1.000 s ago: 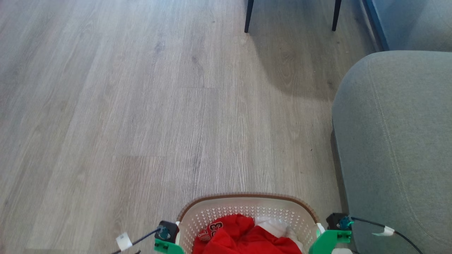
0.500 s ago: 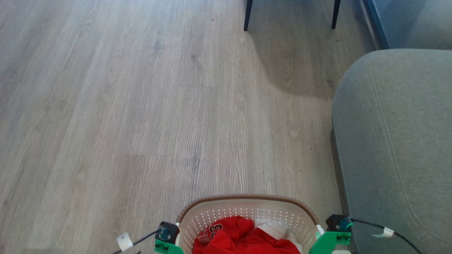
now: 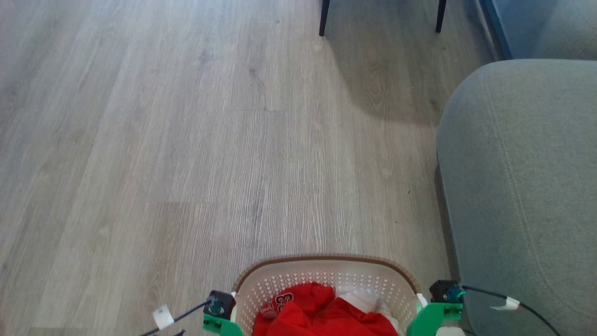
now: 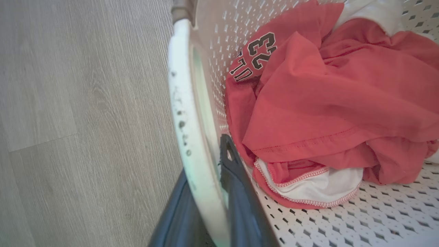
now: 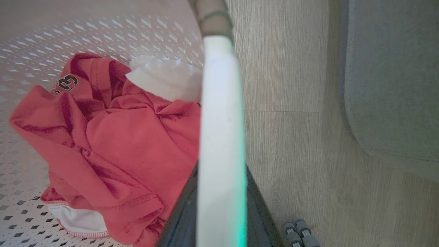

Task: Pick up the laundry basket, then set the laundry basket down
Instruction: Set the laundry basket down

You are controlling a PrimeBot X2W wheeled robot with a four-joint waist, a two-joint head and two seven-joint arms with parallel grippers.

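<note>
Basket hung close in front, between both arms, long axis left to right, red shirt inside | left gripper clamped on left handle | right gripper clamped on right handle | couldn't tell if it was off the floor; sofa tight on the right.

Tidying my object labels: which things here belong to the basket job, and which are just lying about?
Job: laundry basket; left gripper and right gripper, both closed on it.
Lying about: red jersey and white garment inside the basket; grey sofa; chair legs; wood floor.
</note>
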